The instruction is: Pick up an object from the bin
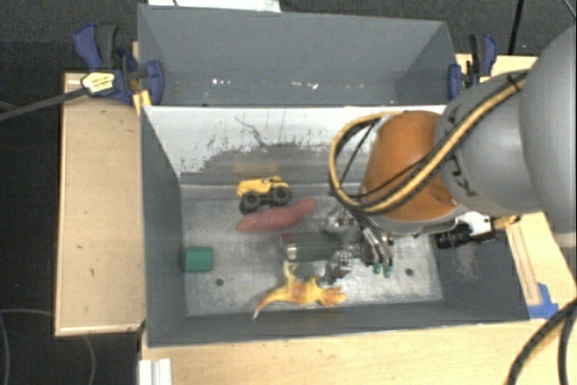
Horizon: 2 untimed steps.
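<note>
Gripper (341,264) low, lower centre of frame, jaw state can't tell
Risk: dark block (309,246) and dino (302,291) crowd it, could snag 2

Cannot identify dark blocky thing (309,246) below-left of orange wrist cover (406,171): right end covered by gripper (347,259). Cannot read tiny dark speck (219,282) far left of cover, lower down. Cannot see bin (162,221) floor beneath cover. Noted arm (532,140) right of cover, cut by frame edge.
</note>
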{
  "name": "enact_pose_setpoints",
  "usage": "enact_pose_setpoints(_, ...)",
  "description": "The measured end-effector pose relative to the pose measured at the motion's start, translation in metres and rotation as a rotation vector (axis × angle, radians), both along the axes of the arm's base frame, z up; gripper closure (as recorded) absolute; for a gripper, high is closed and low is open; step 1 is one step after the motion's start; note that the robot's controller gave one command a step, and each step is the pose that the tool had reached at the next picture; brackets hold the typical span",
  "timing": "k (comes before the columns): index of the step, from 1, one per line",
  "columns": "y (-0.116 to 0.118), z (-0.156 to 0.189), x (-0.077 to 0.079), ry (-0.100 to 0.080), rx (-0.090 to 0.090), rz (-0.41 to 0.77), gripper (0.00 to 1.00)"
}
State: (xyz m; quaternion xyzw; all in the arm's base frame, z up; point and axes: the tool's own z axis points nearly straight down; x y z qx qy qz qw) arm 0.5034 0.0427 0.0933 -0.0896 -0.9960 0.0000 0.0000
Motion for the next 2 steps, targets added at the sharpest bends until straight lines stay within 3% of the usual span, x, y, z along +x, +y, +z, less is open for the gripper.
enact_pose_setpoints(2,0.0,0.029,0.0,0.001,0.0,0.0,1.0)
